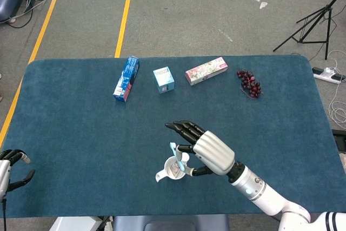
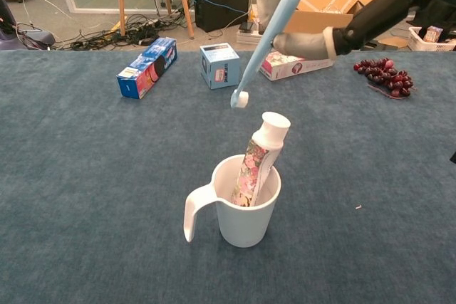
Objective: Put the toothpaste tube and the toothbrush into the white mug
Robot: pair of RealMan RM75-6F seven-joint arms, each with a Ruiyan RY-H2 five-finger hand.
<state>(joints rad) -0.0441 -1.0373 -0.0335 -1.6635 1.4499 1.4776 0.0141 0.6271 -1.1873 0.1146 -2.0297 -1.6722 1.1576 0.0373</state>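
Observation:
A white mug [image 2: 242, 211] [image 1: 174, 171] stands toward the table's front edge with its handle to the left. A floral toothpaste tube [image 2: 258, 159] stands inside it, white cap [image 1: 184, 157] up. My right hand [image 1: 208, 152] [image 2: 335, 30] pinches a light blue toothbrush [image 2: 262, 44] [image 1: 178, 157] between thumb and a finger. The brush hangs head down, its tip a little above and left of the tube's cap, over the mug. My left hand [image 1: 10, 170] hovers near the table's front left corner, holding nothing, fingers apart.
Along the far side lie a blue box [image 1: 126, 78], a small light blue box [image 1: 163, 79], a floral toothpaste carton [image 1: 205, 71] and a bunch of dark red grapes [image 1: 250, 83]. The blue table edge [image 1: 162, 215] runs well in front of the mug.

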